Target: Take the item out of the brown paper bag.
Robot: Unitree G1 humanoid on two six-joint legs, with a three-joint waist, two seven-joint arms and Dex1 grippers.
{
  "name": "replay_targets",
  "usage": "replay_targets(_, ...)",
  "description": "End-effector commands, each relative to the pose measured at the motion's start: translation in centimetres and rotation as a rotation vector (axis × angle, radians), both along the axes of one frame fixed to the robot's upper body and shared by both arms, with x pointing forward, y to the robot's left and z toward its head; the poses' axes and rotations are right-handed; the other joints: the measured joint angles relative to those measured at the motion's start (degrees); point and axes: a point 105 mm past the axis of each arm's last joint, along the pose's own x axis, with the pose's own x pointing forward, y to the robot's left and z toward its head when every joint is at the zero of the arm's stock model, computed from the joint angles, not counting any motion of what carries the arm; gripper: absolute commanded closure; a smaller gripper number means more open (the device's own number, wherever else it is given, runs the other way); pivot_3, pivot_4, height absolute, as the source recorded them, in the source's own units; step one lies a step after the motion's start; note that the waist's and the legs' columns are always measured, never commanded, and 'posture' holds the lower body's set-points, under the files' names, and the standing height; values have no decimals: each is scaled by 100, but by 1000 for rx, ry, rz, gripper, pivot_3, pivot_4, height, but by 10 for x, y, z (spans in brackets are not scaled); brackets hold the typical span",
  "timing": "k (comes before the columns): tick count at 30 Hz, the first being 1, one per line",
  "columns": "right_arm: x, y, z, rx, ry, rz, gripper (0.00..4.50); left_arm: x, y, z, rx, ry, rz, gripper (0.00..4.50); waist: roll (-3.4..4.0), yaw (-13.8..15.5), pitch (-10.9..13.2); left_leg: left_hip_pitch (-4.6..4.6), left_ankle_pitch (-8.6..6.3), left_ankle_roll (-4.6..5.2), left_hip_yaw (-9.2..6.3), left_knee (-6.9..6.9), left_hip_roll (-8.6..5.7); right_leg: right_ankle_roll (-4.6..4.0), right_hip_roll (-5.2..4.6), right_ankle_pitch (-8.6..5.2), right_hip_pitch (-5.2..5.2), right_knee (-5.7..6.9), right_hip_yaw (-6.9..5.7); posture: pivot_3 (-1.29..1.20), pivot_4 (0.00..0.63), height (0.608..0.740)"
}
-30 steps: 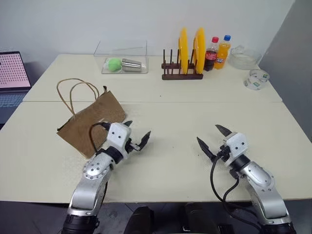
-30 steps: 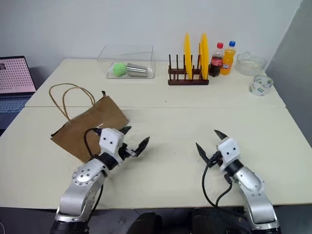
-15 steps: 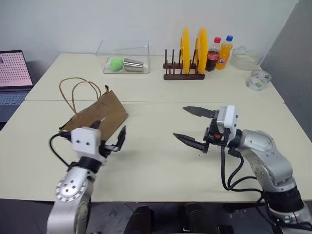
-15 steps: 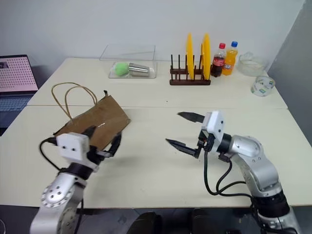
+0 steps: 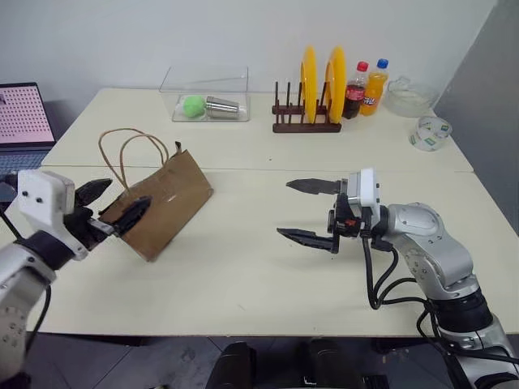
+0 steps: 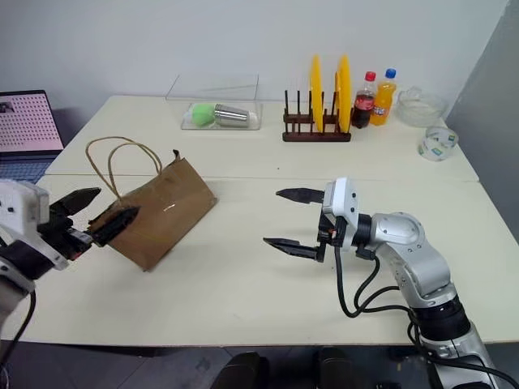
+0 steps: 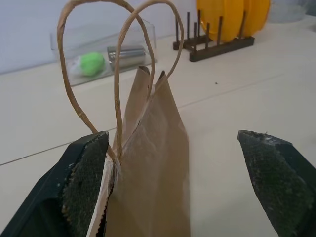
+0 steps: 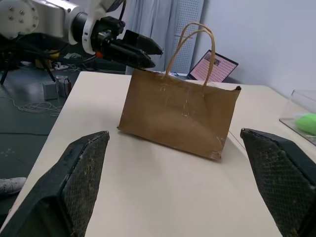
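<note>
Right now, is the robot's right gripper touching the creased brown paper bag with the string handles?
Apart. In the left eye view the open right gripper hovers over bare table, with a clear stretch of tabletop between it and the brown paper bag.

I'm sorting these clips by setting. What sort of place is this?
Probably a robotics lab or test room set up with kitchen props. On a pale table stand a plate rack with yellow plates, two soda bottles and a brown paper bag; a laptop sits alongside.

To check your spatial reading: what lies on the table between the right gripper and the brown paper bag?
Nothing: right wrist view shows bare table between right gripper and brown paper bag.
</note>
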Motion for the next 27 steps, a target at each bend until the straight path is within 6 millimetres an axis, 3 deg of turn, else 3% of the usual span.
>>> replay_targets(1, -7, 0, 10, 15, -58, -8, 0, 8, 11, 18, -7, -14, -15, 106, 0, 1, 0, -1, 0, 0, 0, 0, 0, 0, 0, 0, -1, 1, 0, 0, 150, 740)
replay_targets(7, -9, -5, 10, 6, -63, -49, 0, 27, 30, 30, 6, -7, -4, 106, 0, -1, 0, -2, 0, -1, 1, -2, 1, -1, -2, 1, -5, 1, 1, 0, 150, 740)
replay_targets(19, -14, -7, 12, -17, -73, -79, 0, 71, 36, 54, 78, -52, -60, 106, -3, -2, 1, -14, 0, -1, 11, -5, 1, -27, -4, 17, -20, -1, 3, 0, 150, 740)
replay_targets(22, -14, -8, 12, -22, -75, -86, 0, 77, 37, 58, 85, -64, -68, 709, -3, -5, 1, -19, 0, -2, 15, -5, 1, -28, -4, 18, -27, 3, 4, 0, 150, 740)
replay_targets(27, -14, -8, 12, -28, -73, -91, 0, 84, 31, 60, 92, -75, -100, 2330, -4, -6, 2, -21, 0, -1, 18, -4, 1, -27, -5, 18, -29, 4, 5, 0, 150, 740)
